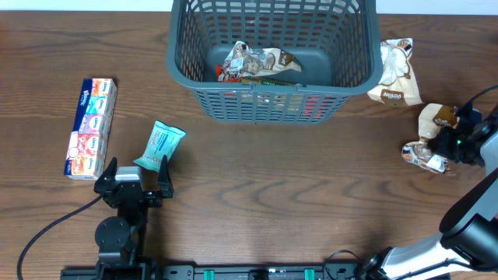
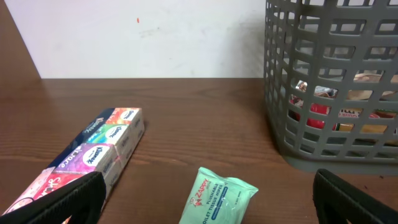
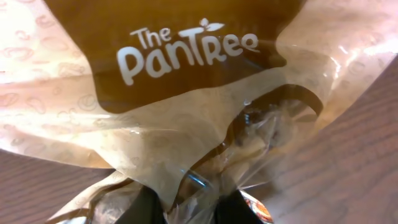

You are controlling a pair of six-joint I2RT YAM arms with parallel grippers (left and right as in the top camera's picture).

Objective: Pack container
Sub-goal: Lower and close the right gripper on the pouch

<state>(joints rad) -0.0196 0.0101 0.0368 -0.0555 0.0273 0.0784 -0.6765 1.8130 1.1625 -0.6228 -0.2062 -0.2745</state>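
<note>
My right gripper [image 3: 189, 208] is clamped on a snack bag [image 3: 186, 93] for lifting into the basket [image 1: 264, 105] (far side, mid-table). My left gripper [image 1: 137, 166] waits, fingers apart, in front of the wipes pack [image 1: 159, 145].

Dark grey plastic lattice basket [image 1: 264, 101] is sitting far-centre on the wooden bench [image 1: 272, 187], crinkly snack packs [image 1: 253, 62] lying inside, beige snack bag [image 1: 397, 74] just right, brown-and-clear snack bag [image 1: 430, 117] lying farther right.

Container [image 1: 268, 101]: dark grey, lattice sides. Tissue multipack [image 1: 91, 128], 9 o'clock: blue, orange, pink panels. Wipes pack [image 1: 159, 145]: mint green. Snack bag [image 1: 429, 120], 3 o'clock: cream and brown, white lettering. Tabletop [image 1: 272, 202]: dark woodgrain.
</note>
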